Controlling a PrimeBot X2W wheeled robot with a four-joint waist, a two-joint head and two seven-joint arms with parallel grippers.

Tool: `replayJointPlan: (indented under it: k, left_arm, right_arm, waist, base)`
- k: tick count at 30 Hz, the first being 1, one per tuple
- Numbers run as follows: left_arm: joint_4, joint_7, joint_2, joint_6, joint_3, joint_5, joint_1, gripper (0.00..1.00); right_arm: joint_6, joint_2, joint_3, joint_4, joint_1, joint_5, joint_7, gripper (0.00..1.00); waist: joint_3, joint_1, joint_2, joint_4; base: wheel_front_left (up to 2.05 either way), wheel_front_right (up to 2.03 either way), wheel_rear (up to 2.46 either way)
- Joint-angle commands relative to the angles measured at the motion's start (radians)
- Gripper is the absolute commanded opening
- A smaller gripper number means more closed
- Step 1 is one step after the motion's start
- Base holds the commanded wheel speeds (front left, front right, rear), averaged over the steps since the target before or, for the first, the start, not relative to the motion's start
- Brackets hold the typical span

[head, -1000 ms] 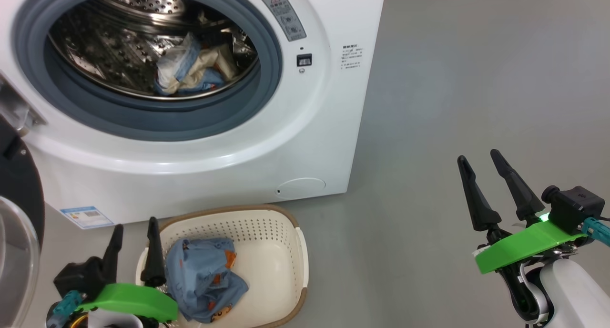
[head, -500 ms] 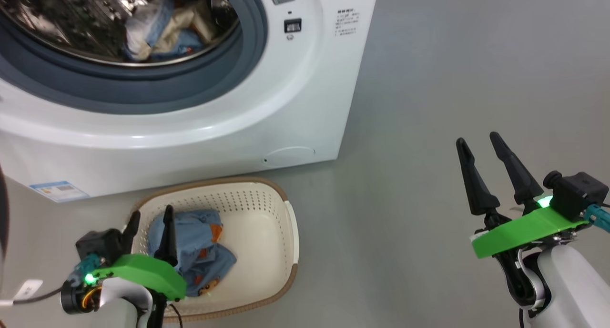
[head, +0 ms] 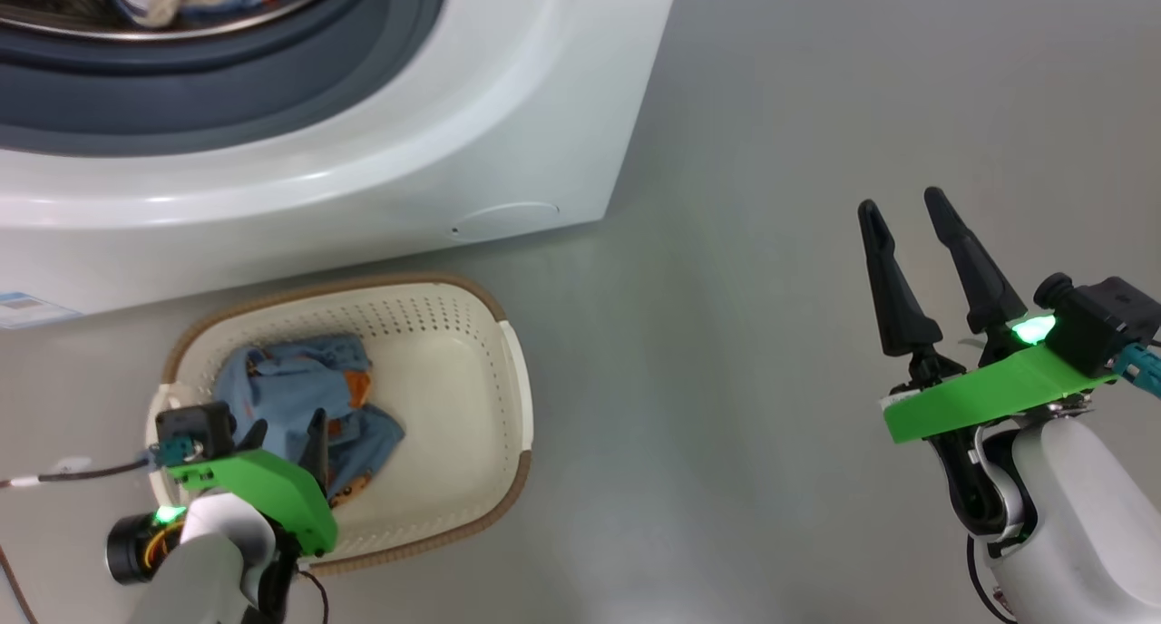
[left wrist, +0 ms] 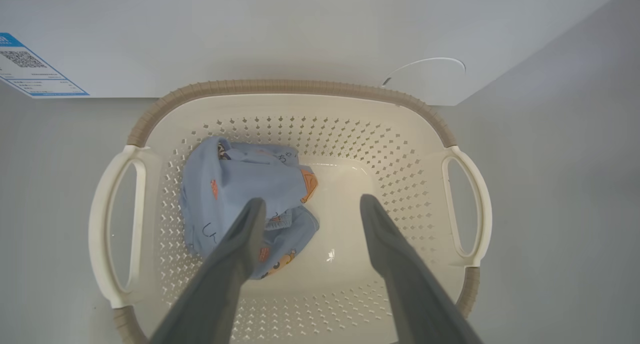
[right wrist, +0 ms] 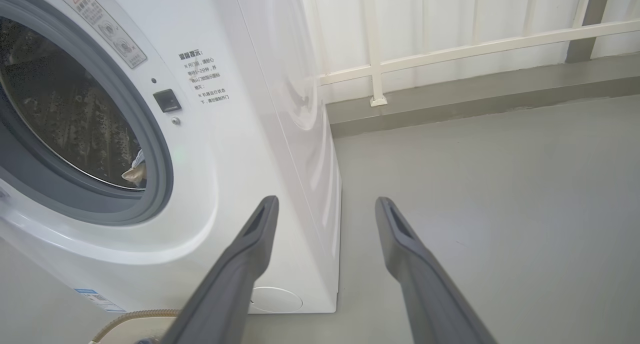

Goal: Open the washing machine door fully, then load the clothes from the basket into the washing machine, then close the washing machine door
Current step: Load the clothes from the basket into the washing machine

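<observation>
Loading is in hand. The left gripper (left wrist: pixel 312 204) hangs spread wide and empty over the blue printed garment (left wrist: pixel 240 184), which lies toward the left side of the basket (left wrist: pixel 300 86) in front of the washing machine (head: pixel 363 180). Next it should drop and pinch the cloth. The right gripper (head: pixel 900 202) is open too.

Laundry or utility area, domestic in equipment, bare in finish. Noted: white front-loading washing machine (right wrist: pixel 280 134) standing directly on a plain grey floor (right wrist: pixel 500 194); cream perforated basket (left wrist: pixel 280 87) holding a light blue garment (left wrist: pixel 240 184), set on the floor just before it. Behind: pale wall (right wrist: pixel 450 14) with a white rail (right wrist: pixel 475 46), grey kerb (right wrist: pixel 475 99) along its foot.
</observation>
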Motion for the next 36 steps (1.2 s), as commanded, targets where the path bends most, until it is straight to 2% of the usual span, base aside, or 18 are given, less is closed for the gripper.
replayJointPlan:
  k: [1,10,17,27,36]
  left_arm:
    - [0.012,-0.001,0.037,0.008,0.021,0.002,-0.027,1.00]
    - [0.117,0.035,0.069,0.033,0.015,-0.001,-0.126,1.00]
    - [0.144,0.068,0.113,0.098,0.019,-0.005,-0.208,1.00]
    - [0.154,0.102,0.160,0.123,0.002,0.003,-0.302,1.00]
    - [0.160,0.179,0.181,0.146,-0.025,0.014,-0.360,1.00]
  right_arm:
    - [0.005,-0.002,0.011,-0.029,-0.014,-0.015,-0.008,1.00]
    - [0.005,0.018,0.005,-0.046,-0.044,-0.021,-0.008,1.00]
    - [0.005,0.024,0.012,-0.065,-0.084,-0.034,-0.008,1.00]
    - [0.005,0.032,0.011,-0.080,-0.118,-0.041,-0.008,1.00]
    - [0.005,0.046,0.018,-0.095,-0.145,-0.046,-0.008,1.00]
  waist:
    - [0.046,-0.0001,-0.0001,-0.029]
    - [0.161,-0.0001,-0.0001,-0.056]
    - [0.284,-0.0001,-0.0001,-0.077]
    - [0.394,-0.0001,-0.0001,-0.099]
    - [0.474,-0.0001,-0.0001,-0.123]
  base:
    - [0.00,0.00,0.00]
    - [0.00,0.00,0.00]
    - [0.00,0.00,0.00]
    - [0.00,0.00,0.00]
    - [0.00,0.00,0.00]
